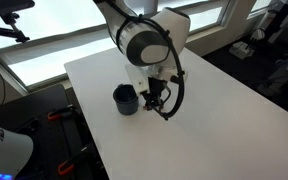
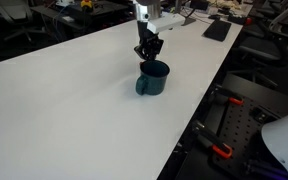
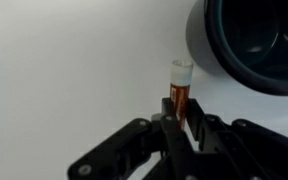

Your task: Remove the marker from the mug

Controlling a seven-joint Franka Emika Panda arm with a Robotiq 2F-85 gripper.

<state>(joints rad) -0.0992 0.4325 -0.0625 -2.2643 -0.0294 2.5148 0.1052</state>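
Note:
The mug (image 1: 126, 99) is a small dark cylinder standing on the white table; it also shows in an exterior view (image 2: 153, 78) and at the upper right of the wrist view (image 3: 254, 40). My gripper (image 1: 160, 103) is beside the mug, close to the table, also seen in an exterior view (image 2: 149, 50). In the wrist view my gripper (image 3: 181, 115) is shut on the marker (image 3: 180, 85), a thin stick with a reddish-brown body and a white tip. The marker is outside the mug, next to its rim.
The white table (image 1: 214, 110) stretches around the mug. Its edges lie close by, with dark equipment and red clamps (image 2: 220, 150) beyond the edge. Windows run behind the table (image 1: 54, 45).

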